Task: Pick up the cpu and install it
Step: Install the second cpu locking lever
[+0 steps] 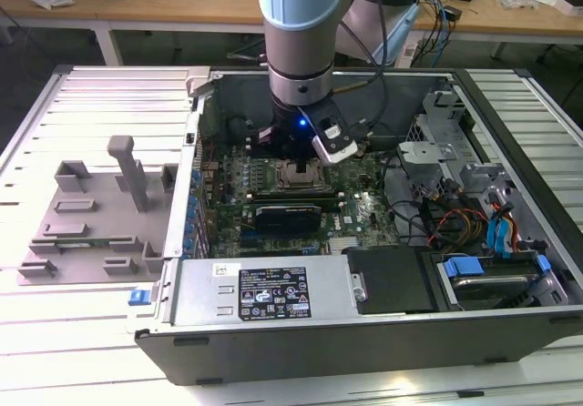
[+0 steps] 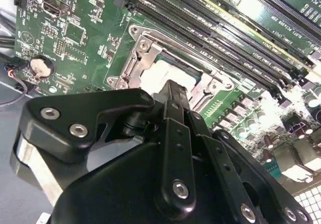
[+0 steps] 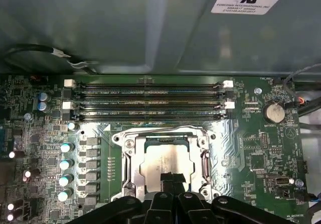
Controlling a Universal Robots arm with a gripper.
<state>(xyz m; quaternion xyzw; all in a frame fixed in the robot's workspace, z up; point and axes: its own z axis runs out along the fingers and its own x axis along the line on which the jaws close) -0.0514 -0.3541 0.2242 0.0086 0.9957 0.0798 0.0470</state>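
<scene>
My arm is reaching down into the open computer case (image 1: 364,315), with the gripper (image 1: 301,165) low over the motherboard (image 1: 364,210) near the middle of the board in the exterior view. In the first wrist view the gripper (image 3: 171,178) has its fingertips pressed together, no gap showing between them, and they sit right on or just above the chip's near edge; I can't tell if they actually touch it. Nothing is pinched between them as far as I can see. In the second wrist view the gripper (image 2: 173,91) shows as narrow black fingers closed into one point, aimed at the socket.

The cpu (image 3: 165,163) lies flat inside the socket (image 3: 128,156), pale silver top facing up, framed by the metal bracket on all sides. It looks seated square in the frame, not tilted. In the second wrist view the cpu (image 2: 178,73) is partly hidden behind the fingertips, with the socket (image 2: 138,58) frame around it.

Memory slots (image 3: 150,101) run in long rows just beside the socket, between it and the case wall. A round coin battery (image 3: 274,112) sits on the board well off to one side of the socket.

On the exterior view's left, outside the case, a grey plastic tray (image 1: 91,215) rests on the slatted table (image 1: 55,351), well apart from the arm.
</scene>
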